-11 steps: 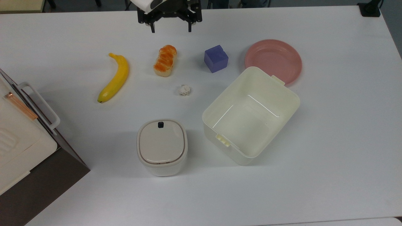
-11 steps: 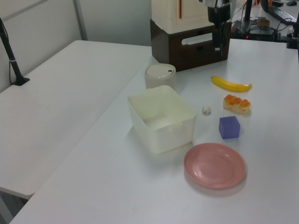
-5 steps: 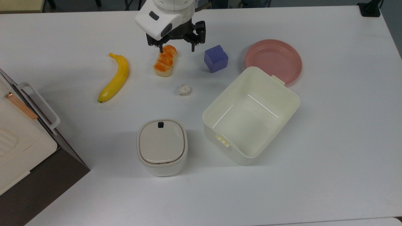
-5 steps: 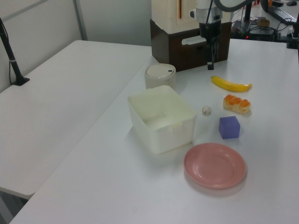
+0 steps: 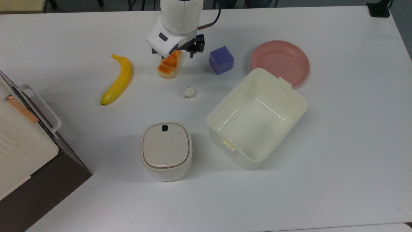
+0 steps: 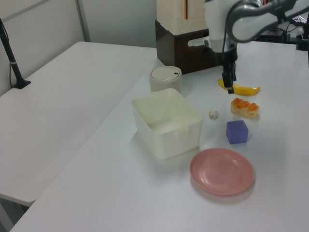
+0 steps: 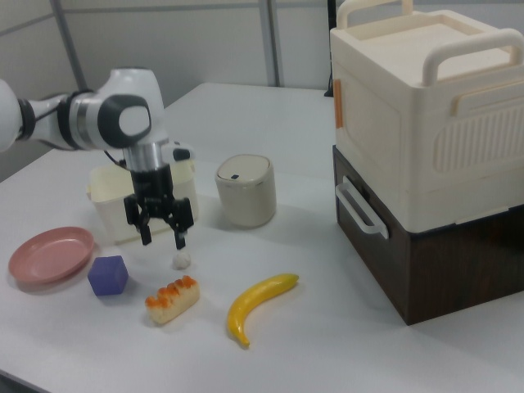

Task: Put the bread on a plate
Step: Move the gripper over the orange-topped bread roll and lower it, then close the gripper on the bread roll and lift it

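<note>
1. My two-finger gripper [image 7: 160, 233] hangs w/ fingers spread, nothing between them, above the small braided roll of bread w/ glossy orange-brown top [image 7: 172, 300].
2. Bread lies flat on the white table [image 5: 338, 135], toward its far edge in the top view, between the yellow banana [image 5: 118, 80] & the purple cube [image 5: 221, 60].
3. Its long axis runs roughly toward/away from that far edge, so I judge my fingers should straddle the long sides.
4. Round pink shallow plate [image 5: 280, 62] is empty, past the cube, toward the top view's right.
</note>
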Robot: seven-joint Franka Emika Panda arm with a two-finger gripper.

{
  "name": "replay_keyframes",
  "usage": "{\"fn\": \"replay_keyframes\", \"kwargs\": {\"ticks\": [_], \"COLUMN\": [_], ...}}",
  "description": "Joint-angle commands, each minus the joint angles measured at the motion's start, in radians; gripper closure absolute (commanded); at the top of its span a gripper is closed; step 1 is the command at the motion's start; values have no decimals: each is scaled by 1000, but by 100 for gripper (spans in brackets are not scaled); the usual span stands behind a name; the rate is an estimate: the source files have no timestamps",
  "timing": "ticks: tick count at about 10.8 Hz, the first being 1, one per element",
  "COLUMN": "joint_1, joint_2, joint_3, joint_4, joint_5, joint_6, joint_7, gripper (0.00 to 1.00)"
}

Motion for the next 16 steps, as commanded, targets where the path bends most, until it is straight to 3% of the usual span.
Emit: {"fn": "replay_keyframes", "kwargs": {"ticks": [1,5,8,9,10,11,14,16], "joint_1": [-10,-41,-39,-39,-41,-41,-39,-4], "joint_2": [-96,-97,-91,-93,-99,-114,-131,-133], "joint_3": [-31,-31,-31,-31,-31,-31,-32,-4], "joint_4": [-179,-357,-395,-392,-386,-369,-232,-137], "joint_5": [-15,-18,-24,-24,-24,-23,-6,25], "joint_6": [112,336,385,384,370,350,151,94], "joint_7": [92,162,162,160,145,124,80,109], "gripper": [9,8,11,25,48,62,67,65]}}
